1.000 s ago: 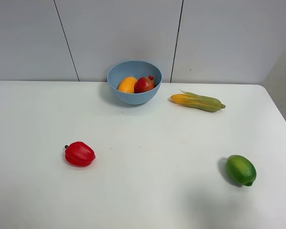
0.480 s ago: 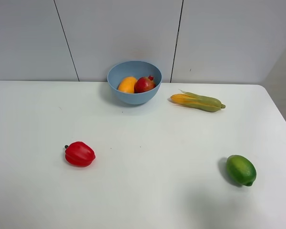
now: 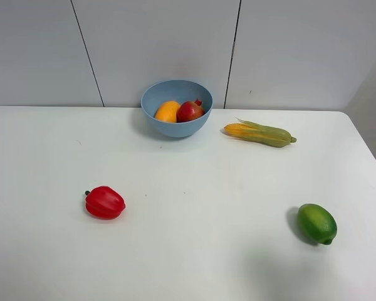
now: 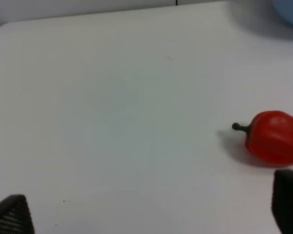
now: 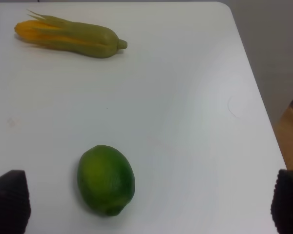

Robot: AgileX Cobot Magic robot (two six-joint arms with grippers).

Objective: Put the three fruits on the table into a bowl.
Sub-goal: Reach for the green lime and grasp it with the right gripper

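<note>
The light-blue bowl stands at the back middle of the white table. The orange-yellow mango and the red pomegranate lie inside it. The green lime lies on the table at the front right; it also shows in the right wrist view. Neither gripper shows in the exterior high view. My right gripper is open, its dark fingertips wide apart, the lime between and ahead of them. My left gripper is open and empty, its fingertips at the frame corners.
A red bell pepper lies at the front left, also in the left wrist view. A corn cob with green husk lies right of the bowl, also in the right wrist view. The table's rounded right corner is at the back, right of the corn cob.
</note>
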